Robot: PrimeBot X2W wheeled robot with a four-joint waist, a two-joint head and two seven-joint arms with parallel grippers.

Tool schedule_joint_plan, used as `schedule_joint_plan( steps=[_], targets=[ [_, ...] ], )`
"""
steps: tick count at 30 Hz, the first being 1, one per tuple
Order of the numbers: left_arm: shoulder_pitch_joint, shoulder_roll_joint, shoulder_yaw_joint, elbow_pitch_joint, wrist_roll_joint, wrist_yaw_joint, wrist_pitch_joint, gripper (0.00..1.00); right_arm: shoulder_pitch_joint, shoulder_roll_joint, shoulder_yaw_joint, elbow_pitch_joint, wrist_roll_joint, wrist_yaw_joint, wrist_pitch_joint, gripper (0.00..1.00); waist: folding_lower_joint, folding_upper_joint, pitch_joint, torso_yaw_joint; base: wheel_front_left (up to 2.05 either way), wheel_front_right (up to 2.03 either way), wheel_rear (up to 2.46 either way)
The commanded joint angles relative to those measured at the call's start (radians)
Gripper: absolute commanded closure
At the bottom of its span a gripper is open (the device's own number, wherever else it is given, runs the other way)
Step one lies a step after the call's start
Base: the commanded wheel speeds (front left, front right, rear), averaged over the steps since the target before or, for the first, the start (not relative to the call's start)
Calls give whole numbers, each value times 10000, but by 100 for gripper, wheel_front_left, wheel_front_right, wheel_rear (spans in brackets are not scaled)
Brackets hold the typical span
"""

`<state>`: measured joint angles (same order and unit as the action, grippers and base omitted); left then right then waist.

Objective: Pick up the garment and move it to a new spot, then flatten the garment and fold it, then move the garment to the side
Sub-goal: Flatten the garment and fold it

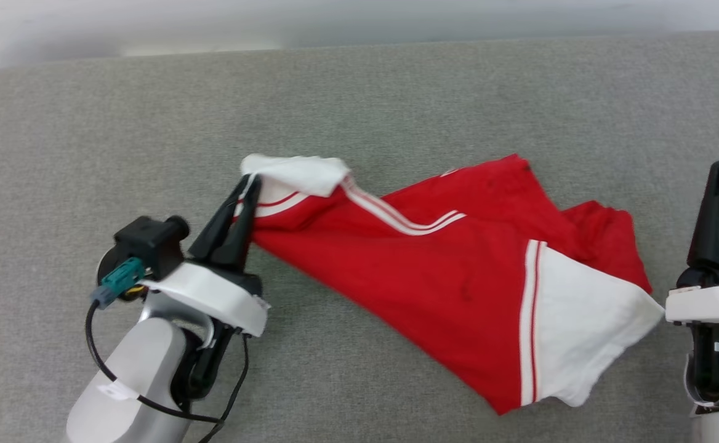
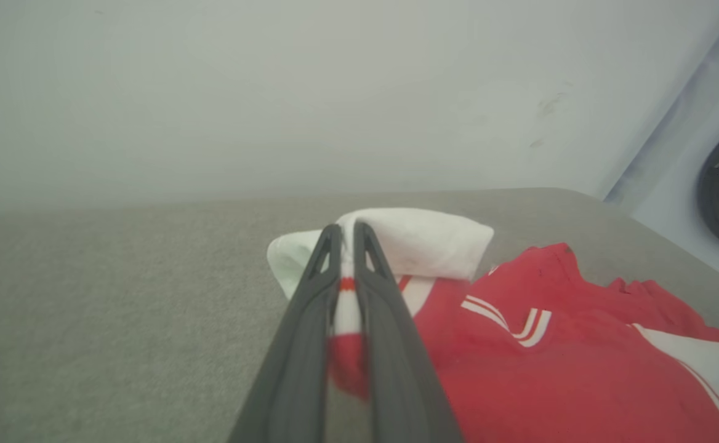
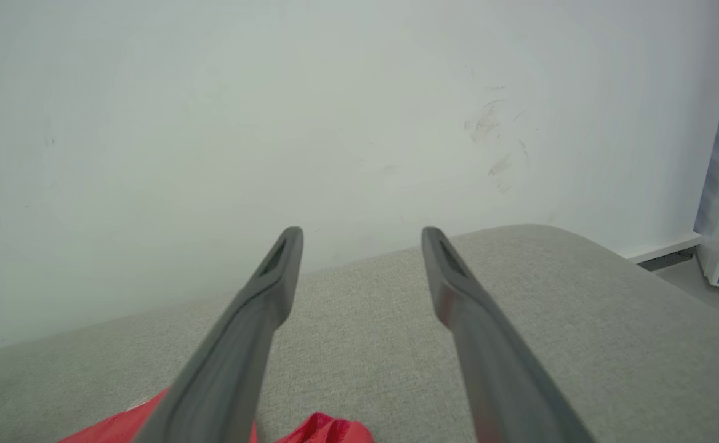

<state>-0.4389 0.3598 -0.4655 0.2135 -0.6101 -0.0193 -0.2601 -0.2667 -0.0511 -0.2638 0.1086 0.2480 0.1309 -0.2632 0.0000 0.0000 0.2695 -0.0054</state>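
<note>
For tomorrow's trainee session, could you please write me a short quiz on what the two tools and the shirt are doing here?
1. True or false: the left tool is shut on the garment at its white sleeve end.
2. Pick one. The right tool is: A) open and holding nothing; B) shut on a red hem; C) pinching a collar.
3. Fill in: the garment lies crumpled, not flat, on a ___ fabric surface.

Key: 1 true; 2 A; 3 grey.
</note>
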Motion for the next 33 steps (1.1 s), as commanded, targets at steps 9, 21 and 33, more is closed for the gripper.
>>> schedule_joint_plan(
  steps=[9, 21, 33],
  targets=[
    [748, -633, 1485, 1922, 264, 1021, -63, 100, 41, 14, 543, 88, -266, -2, -22, 0, 0, 0, -118, 268, 0, 0, 0],
    [1442, -609, 3622, 1, 2557, 911, -52, 0, 307, 15, 1054, 115, -391, -3, -22, 0, 0, 0, -539, 120, 0, 0, 0],
    [3400, -1000, 4608, -3976, 5270, -279, -51, 0, 753, 16, 1865, -34, -828, -3, 450, 0, 0, 0, -773, -38, 0, 0, 0]
  ],
)
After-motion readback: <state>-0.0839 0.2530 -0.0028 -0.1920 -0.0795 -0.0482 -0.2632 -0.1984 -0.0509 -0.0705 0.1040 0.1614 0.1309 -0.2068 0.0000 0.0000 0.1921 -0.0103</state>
